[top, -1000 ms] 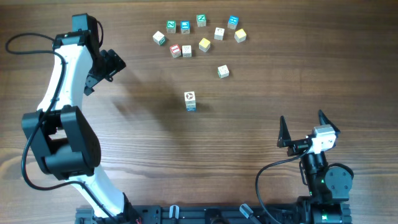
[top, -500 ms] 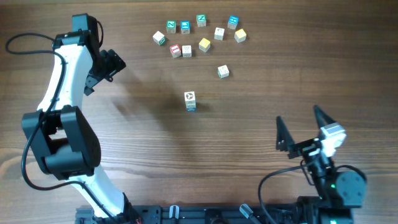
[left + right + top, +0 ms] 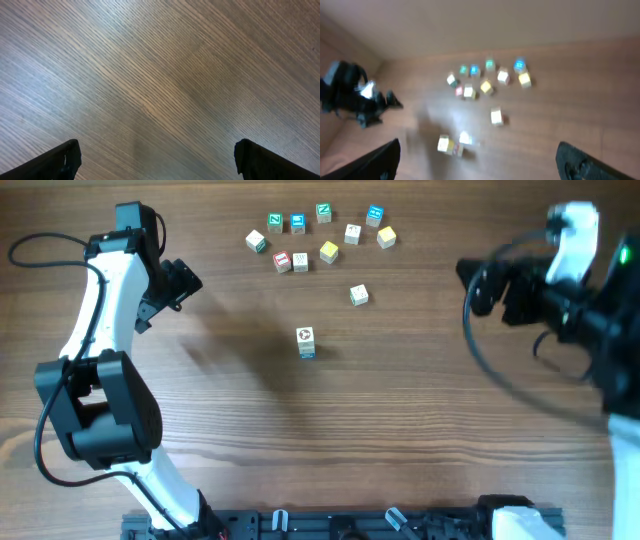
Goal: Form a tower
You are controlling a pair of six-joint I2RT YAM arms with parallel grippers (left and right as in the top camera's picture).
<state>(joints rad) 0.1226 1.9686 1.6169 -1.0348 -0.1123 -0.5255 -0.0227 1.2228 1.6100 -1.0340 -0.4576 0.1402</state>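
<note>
The tabletop (image 3: 400,430) fills the overhead view, and nearly everything the job needs sits in its upper half. Your left arm (image 3: 100,300) takes up the 9 o'clock side. Its left end effector (image 3: 156,145) is spread wide over bare wood with nothing between the fingers. Your right arm (image 3: 590,310) reaches in at about 2 o'clock and is blurred from above. The right end effector (image 3: 478,145) is also wide open and empty, and its camera looks down across the whole spread of cubes.

The tower (image 3: 306,342) stands alone just above centre, one cube wide with a blue-trimmed cube at the bottom. You cannot tell from above how many cubes it has. Both end effectors are well apart from it.

A lone cube (image 3: 359,295) lies at about 1 o'clock from the tower and is the nearest loose one. The other loose cubes (image 3: 320,238) are scattered at 12 o'clock, near the far edge.

You appear to be between placements and at the fetching step, since neither arm carries a cube. The right arm looks better placed for the next pick. Bring it down squarely over the lone cube, close on two opposite faces, lift, and set it flush on the tower's top without nudging the stack.
</note>
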